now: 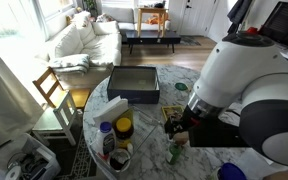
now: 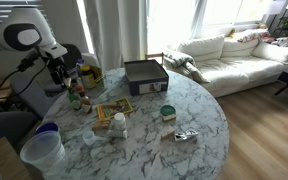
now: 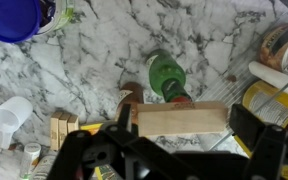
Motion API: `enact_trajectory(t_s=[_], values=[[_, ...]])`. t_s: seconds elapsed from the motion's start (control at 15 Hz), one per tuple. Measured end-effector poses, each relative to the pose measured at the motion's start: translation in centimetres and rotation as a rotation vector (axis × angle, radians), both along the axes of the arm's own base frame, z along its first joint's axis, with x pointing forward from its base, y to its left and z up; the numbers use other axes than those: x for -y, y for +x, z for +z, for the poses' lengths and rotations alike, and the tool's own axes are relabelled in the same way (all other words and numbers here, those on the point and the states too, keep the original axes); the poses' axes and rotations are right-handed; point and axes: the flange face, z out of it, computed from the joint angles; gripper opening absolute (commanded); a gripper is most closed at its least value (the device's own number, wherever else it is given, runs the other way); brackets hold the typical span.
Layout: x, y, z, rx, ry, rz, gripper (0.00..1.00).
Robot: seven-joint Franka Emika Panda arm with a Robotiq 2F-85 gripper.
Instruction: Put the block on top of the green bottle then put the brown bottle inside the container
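Note:
In the wrist view my gripper (image 3: 184, 120) is open, and a pale wooden block (image 3: 181, 118) shows crosswise between its fingers. The green bottle (image 3: 165, 76) stands upright on the marble table just beyond the block, and the block's far edge overlaps the bottle's red cap. A dark brown rounded thing (image 3: 130, 96), likely the brown bottle, shows just left of it, half hidden by the finger. In an exterior view the gripper (image 2: 63, 74) hangs over a cluster of small bottles (image 2: 77, 98). The dark container (image 2: 144, 72) sits open at the table's far side and also shows in an exterior view (image 1: 134, 85).
A yellow-lidded jar (image 1: 124, 127) and a white bottle with a blue cap (image 1: 106, 140) stand near the table edge. A blue-lidded tub (image 3: 19, 18), a clear cup (image 3: 9, 115), a magazine (image 2: 112, 108), a small tin (image 2: 168, 112) and jars (image 3: 280, 45) crowd the table.

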Motion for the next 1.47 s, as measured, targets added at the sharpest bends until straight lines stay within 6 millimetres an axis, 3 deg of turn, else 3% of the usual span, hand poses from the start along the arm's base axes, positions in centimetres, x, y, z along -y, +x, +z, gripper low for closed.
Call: enact_trajectory(t_s=[0.33,0.73,0.93,1.27,1.4,1.47], values=[[0.9,0.7,0.8,0.02,-0.001,-0.016,1.0],[5.0,2.4,2.6,0.064,-0.013,-0.104,1.0],[6.4,2.7,2.3,0.065,-0.038,-0.146,1.0],[6.8,2.6,0.7,0.033,-0.042,-0.182,0.99],[6.8,2.4,-0.1,0.017,-0.044,-0.188,0.93],[6.8,2.3,-0.4,0.01,-0.045,-0.191,0.8]])
